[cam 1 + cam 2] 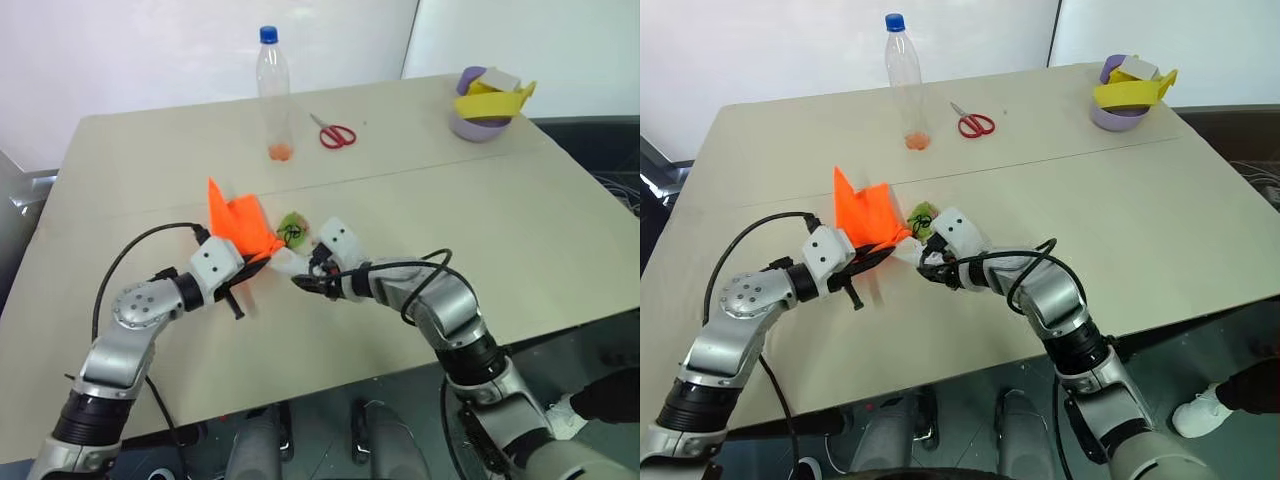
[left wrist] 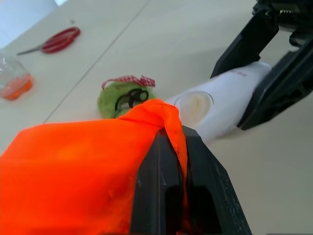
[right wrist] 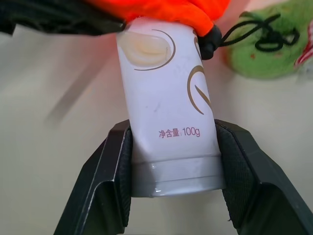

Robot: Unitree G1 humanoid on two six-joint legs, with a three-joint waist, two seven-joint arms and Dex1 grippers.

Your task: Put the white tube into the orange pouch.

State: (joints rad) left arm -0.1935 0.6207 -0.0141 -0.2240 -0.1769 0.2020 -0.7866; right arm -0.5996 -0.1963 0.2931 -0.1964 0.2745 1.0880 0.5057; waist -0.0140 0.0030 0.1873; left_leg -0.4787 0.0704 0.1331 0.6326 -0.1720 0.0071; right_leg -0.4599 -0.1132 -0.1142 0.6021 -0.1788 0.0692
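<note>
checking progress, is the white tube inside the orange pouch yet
Not fully: the white tube has one end at the orange pouch opening; most of it shows outside, gripped by the right gripper.

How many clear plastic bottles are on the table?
1. The clear plastic bottle with a blue cap stands upright at the table's far edge, left of the red-handled scissors. None appears hidden.

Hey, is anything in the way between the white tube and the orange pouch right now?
Nothing visible. The right tool holds the tube with its far end at the pouch edge, which the left tool pinches up.
</note>
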